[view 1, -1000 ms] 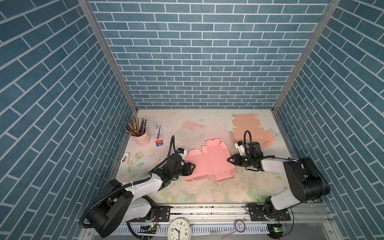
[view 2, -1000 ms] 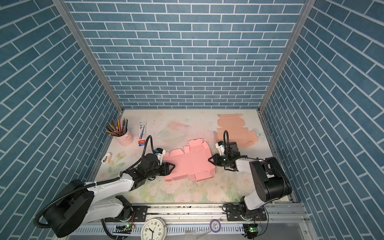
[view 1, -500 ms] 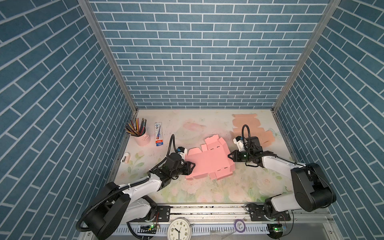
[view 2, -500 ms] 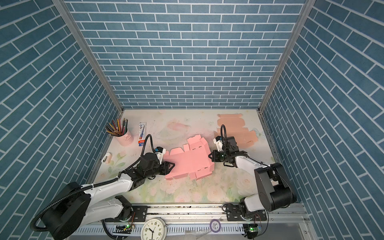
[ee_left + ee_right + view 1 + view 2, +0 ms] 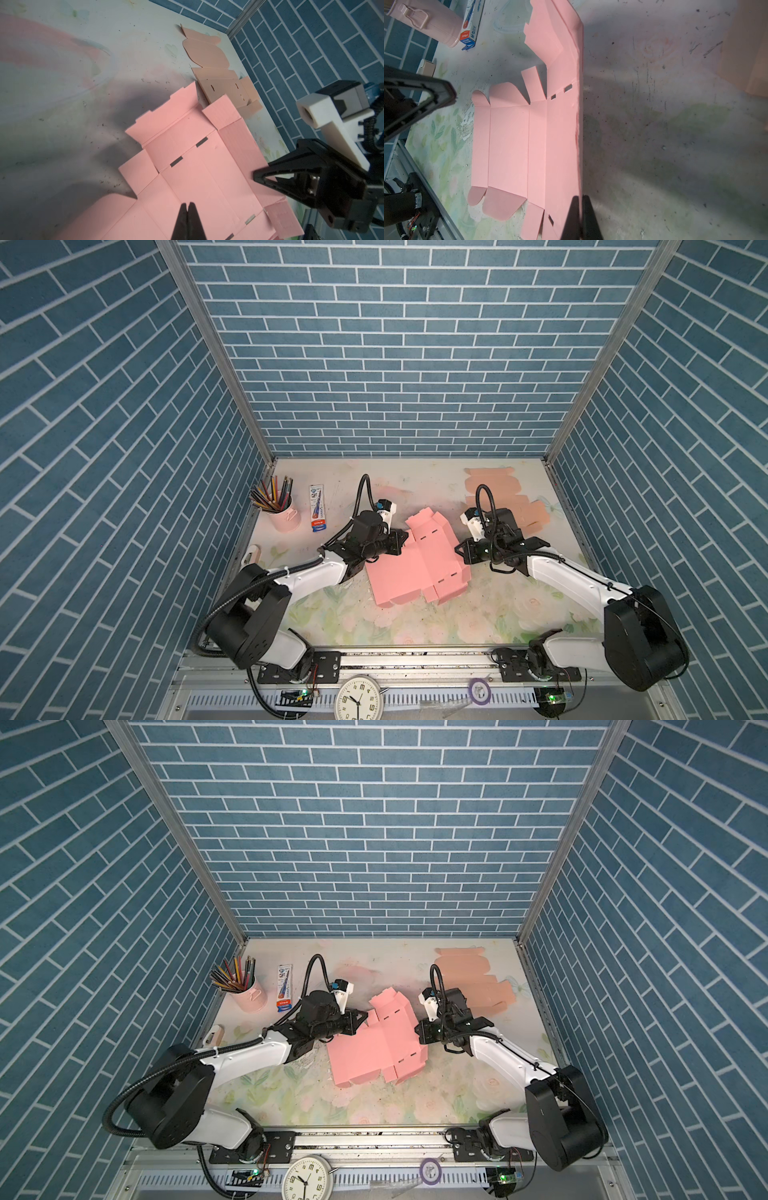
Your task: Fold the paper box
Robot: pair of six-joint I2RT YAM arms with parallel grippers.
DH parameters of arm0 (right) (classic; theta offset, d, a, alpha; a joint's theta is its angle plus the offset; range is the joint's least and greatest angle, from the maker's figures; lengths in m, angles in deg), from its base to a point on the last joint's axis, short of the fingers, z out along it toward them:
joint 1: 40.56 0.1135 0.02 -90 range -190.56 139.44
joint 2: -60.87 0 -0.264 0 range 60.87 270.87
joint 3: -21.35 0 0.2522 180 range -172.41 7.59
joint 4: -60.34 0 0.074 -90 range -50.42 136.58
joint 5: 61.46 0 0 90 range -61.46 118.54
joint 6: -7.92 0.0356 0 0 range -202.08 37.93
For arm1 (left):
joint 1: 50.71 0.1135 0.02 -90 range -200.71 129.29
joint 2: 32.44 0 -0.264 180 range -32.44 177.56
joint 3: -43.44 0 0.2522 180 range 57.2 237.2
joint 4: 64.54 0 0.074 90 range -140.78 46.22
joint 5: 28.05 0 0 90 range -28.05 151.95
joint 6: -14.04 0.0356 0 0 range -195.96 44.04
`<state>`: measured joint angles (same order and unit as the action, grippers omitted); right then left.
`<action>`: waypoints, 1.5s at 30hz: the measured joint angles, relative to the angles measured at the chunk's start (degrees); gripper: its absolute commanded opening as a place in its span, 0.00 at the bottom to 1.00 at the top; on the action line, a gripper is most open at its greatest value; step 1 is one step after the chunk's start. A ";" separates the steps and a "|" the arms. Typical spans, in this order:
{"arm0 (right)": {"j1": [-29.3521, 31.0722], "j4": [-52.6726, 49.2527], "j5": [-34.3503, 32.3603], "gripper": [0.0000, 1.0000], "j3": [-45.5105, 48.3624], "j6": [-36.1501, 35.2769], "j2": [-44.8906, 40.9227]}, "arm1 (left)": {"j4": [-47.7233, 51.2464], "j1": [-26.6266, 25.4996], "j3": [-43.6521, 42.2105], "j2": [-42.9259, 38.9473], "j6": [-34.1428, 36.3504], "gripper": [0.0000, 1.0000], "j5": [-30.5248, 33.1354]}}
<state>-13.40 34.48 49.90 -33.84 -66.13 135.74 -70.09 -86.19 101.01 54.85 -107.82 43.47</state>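
The pink paper box (image 5: 415, 572) lies unfolded in the middle of the table (image 5: 490, 614), between both arms. The right gripper (image 5: 580, 198) is clamped on its raised side panel, whose edge runs between the fingers (image 5: 572, 216). The left gripper (image 5: 188, 204) is fully closed too (no paper shows between its tips), over the sheet's opposite side.

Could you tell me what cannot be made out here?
- Whether the left gripper pinches the paper box: left wrist view, its shut fingers cover the contact.
- Peach cutouts, both top views: right arm hides part.
- Print on the carton, right wrist view: cut off by edge.
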 measured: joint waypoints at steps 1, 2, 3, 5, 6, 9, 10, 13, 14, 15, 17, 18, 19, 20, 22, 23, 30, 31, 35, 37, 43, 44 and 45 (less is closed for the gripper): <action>0.09 -0.09 -0.13 0.00 0.00 -0.04 -0.02 | -0.35 0.00 2.01 1.97 0.11 0.00 -0.31; 0.20 -0.20 -0.17 0.00 0.00 -0.24 -0.09 | -0.61 0.00 3.69 3.61 0.20 0.00 -0.66; 0.24 -0.35 -0.17 0.00 0.00 -0.42 -0.22 | -0.81 0.00 5.25 5.11 0.31 0.00 -0.92; 0.28 -0.44 -0.15 0.00 0.00 -0.72 -0.72 | -1.22 0.00 8.17 8.04 0.52 0.00 -1.38; 0.33 -0.42 -0.15 0.00 0.00 -0.83 -0.98 | -1.25 0.00 9.40 9.29 0.59 0.00 -1.53; 0.33 -0.37 -0.09 0.00 0.02 -1.03 -1.88 | -1.27 0.00 12.83 12.96 0.68 0.00 -2.12; 0.33 -0.33 -0.04 0.00 0.02 -1.03 -2.12 | -1.27 0.00 13.92 14.16 0.68 0.00 -2.29; 0.33 -0.35 0.07 0.00 0.02 -1.18 -2.34 | -1.20 0.00 16.33 16.76 0.81 0.00 -2.54; 0.33 -0.35 0.09 0.00 0.04 -1.31 -2.36 | -1.16 0.00 17.00 17.44 0.90 0.00 -2.62; 0.33 -0.35 0.09 0.00 0.07 -1.42 -2.36 | -1.14 0.00 17.57 17.99 1.05 0.00 -2.64; 0.33 -0.35 0.20 0.00 0.20 -1.46 -2.36 | -1.05 0.00 19.04 19.04 1.60 0.00 -2.67; 0.33 -0.35 0.24 0.00 0.31 -1.46 -2.36 | -1.03 0.00 19.76 19.47 1.90 0.00 -2.64; 0.33 -0.35 0.28 0.00 0.42 -1.49 -2.38 | -0.96 0.00 20.48 19.98 2.27 0.00 -2.69; 0.33 -0.35 0.28 0.00 0.52 -1.49 -2.40 | -0.90 0.00 21.09 20.35 2.67 0.00 -2.71; 0.33 -0.37 0.31 0.00 0.68 -1.51 -2.45 | -0.63 -0.04 22.03 20.87 3.52 0.00 -2.82; 0.33 -0.35 0.28 0.00 0.70 -1.53 -2.45 | -0.46 -0.07 22.51 21.14 4.11 0.00 -2.84; 0.33 -0.37 0.31 0.00 0.70 -2.54 -2.47 | 2.14 -0.61 23.89 21.38 7.80 0.00 -3.21; 0.33 -0.37 0.28 0.00 0.70 -2.60 -2.47 | 2.45 -0.81 23.89 21.38 8.31 0.00 -3.28; 0.33 -0.81 0.26 0.00 0.68 -2.82 -2.43 | 4.79 -1.62 24.20 21.38 10.88 0.00 -3.17; 0.33 -1.20 0.24 0.00 0.68 -2.86 -2.34 | 5.79 -1.95 24.20 21.35 12.24 0.00 -2.89; 0.33 -1.31 0.24 0.00 0.55 -2.97 -2.10 | 8.20 -2.84 23.85 20.26 15.04 0.00 -2.25; 0.33 -1.44 0.24 0.00 0.44 -2.97 -2.01 | 8.59 -3.10 23.85 20.02 15.47 0.00 -2.14; 0.33 -1.60 0.24 0.00 0.31 -2.97 -2.01 | 8.96 -3.39 23.85 19.78 15.98 0.00 -2.08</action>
<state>-13.07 32.88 50.14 -33.53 -69.10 133.73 -61.13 -89.58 124.86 74.63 -91.84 41.39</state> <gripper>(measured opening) 0.052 0.046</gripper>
